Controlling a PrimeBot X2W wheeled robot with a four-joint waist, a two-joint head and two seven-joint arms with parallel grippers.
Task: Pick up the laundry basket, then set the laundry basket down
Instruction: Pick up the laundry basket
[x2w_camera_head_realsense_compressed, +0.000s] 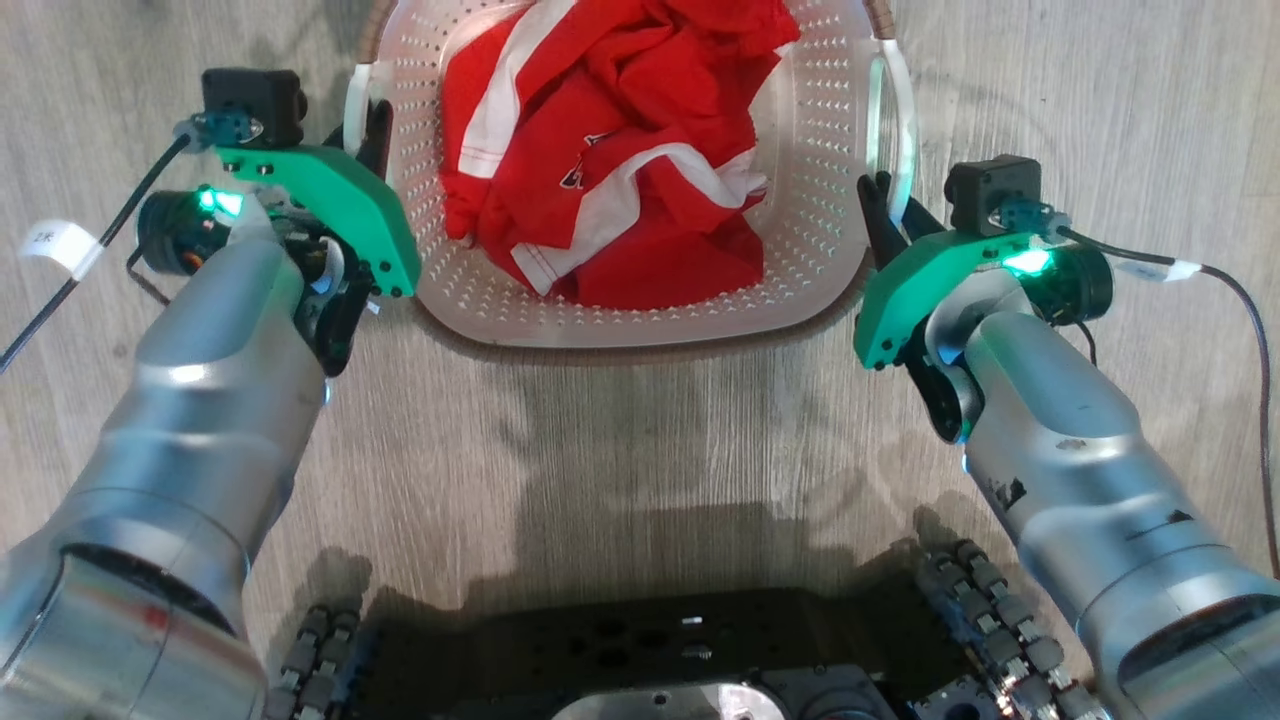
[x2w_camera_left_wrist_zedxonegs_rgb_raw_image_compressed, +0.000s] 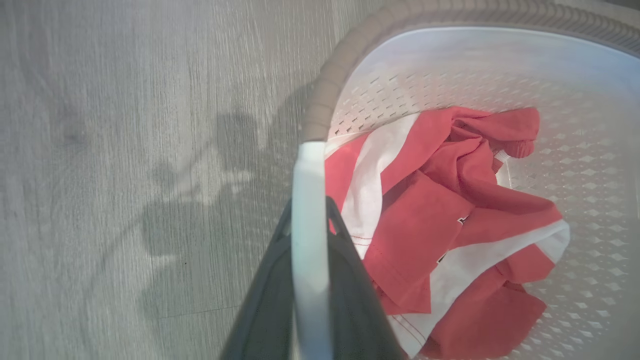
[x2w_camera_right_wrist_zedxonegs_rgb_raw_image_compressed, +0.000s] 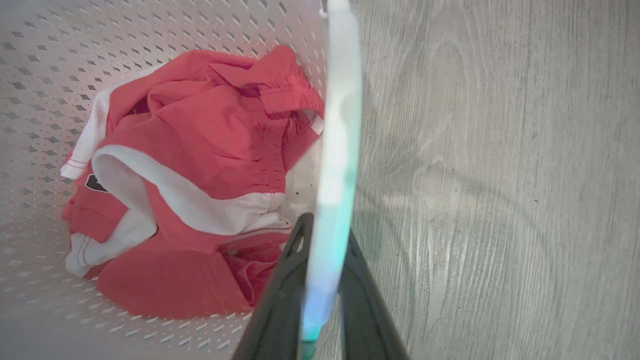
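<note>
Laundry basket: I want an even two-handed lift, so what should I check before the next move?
1. Left gripper shut on left handle: ok.
2. Right gripper shut on right handle: ok.
3. Red clothes lie inside the laundry basket: ok.
4. Right arm's cable hangs apart from the basket: ok.
5. Basket off the floor yet: cannot tell.

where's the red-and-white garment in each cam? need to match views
Head view: red-and-white garment at top centre, inside the laundry basket.
Left wrist view: right of centre, spreading toward the lower right.
Right wrist view: left of centre.
Shared landmark: the laundry basket's perforated white wall behind the garment.
</note>
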